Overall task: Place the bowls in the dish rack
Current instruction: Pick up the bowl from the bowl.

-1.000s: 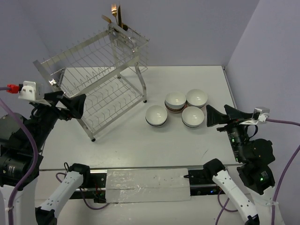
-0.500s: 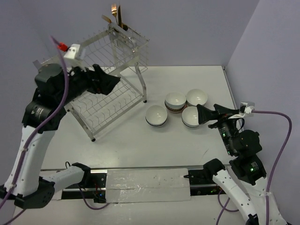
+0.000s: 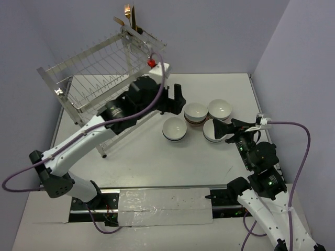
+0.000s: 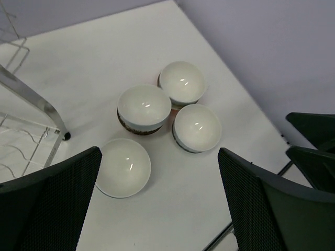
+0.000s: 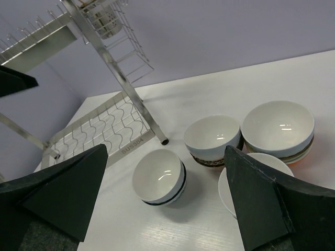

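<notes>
Cutlery (image 3: 129, 15) stands in dish rack (image 3: 99, 60) cup (image 3: 135, 37); bowls (image 3: 196, 111) on table (image 3: 157, 151).

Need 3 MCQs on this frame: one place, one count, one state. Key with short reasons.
1. Relative to the dish rack, where are the bowls?
A on its shelves
B on the table, to its right in the top view
C under it

2. How many bowl mouths show?
A two
B four
C six

3. The left tool is:
A open, empty
B shut on a bowl
C shut, empty

Key:
1 B, the shelves hold no bowls.
2 B, four white insides show.
3 A, its fingers stand wide apart with nothing between them.
</notes>
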Controlling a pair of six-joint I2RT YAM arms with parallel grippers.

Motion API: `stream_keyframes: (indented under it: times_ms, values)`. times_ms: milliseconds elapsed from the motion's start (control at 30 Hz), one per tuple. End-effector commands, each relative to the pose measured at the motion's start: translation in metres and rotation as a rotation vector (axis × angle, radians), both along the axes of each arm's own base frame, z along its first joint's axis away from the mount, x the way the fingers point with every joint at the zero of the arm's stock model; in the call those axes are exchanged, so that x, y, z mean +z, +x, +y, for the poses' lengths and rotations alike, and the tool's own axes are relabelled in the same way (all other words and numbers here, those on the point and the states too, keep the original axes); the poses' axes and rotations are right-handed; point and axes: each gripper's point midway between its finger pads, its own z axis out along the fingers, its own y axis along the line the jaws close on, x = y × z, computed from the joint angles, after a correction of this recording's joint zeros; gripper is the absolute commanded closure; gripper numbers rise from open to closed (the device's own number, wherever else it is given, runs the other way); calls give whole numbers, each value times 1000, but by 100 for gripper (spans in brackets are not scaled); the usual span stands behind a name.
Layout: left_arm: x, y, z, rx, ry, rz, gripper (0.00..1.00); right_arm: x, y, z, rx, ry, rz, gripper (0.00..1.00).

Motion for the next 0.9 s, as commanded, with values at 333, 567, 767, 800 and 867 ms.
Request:
stream_keyframes:
  times_ms: [333,567,767,800,867]
  values:
    - [-164,34,-64,228,271,115,1,-22,16,-25,-186,100,28,0]
    - [-220,38,-80,240,342,184,14,-27,8,-42,-259,134,8,0]
    - [-244,36,-86,226,388,226,27,-26,5,-47,-275,142,-3,0]
    - [-248,35,-88,222,395,233,28,-27,5,-47,-278,141,-2,0]
    - [-256,33,-89,212,411,250,30,-28,6,-47,-279,139,2,0]
